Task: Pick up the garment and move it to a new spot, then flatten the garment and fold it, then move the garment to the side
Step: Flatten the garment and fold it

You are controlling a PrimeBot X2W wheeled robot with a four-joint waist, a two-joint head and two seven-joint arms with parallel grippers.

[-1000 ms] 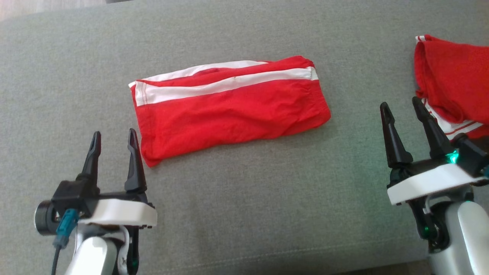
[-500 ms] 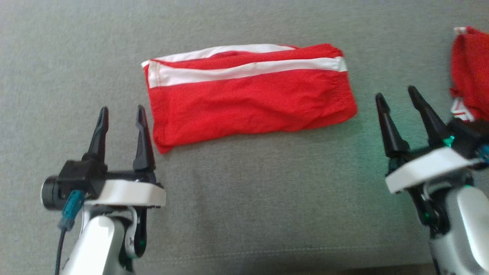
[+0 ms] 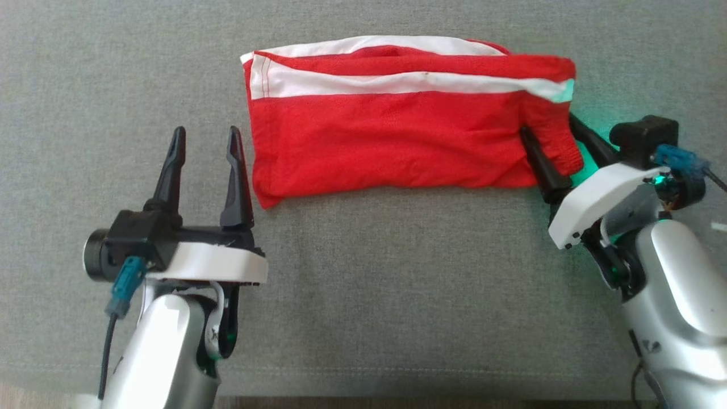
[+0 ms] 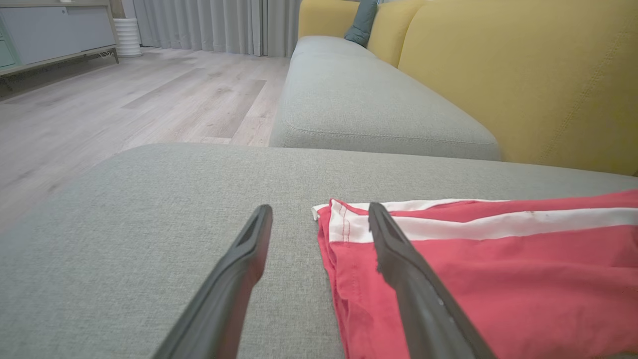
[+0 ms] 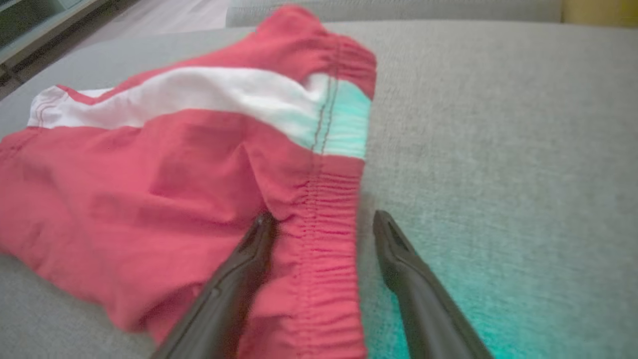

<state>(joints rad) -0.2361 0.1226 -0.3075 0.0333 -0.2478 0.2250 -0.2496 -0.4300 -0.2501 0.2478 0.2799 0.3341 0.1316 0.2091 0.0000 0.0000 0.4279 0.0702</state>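
Observation:
The garment (image 3: pixel 397 130) is a pair of red shorts with white stripes, lying folded flat on the grey cushion (image 3: pixel 369 284). My left gripper (image 3: pixel 205 136) stands open just off its left edge; in the left wrist view (image 4: pixel 320 209) one finger overlaps the garment (image 4: pixel 498 279) and the other is over bare cushion. My right gripper (image 3: pixel 548 126) is open at the right end, angled left. The right wrist view shows this gripper (image 5: pixel 323 218) with the gathered waistband of the garment (image 5: pixel 149 174) between its fingers, one finger pressing into the cloth from above.
A yellow sofa backrest (image 4: pixel 523 75) rises behind the cushion, with a second grey seat cushion (image 4: pixel 359 99) beyond. Wooden floor (image 4: pixel 124 109) lies to the left. The cushion's front edge (image 3: pixel 363 392) runs along the bottom of the head view.
The head camera has shifted, and the second red garment at the right has left the picture. My right gripper has swung in to the garment's right end and now straddles the waistband.

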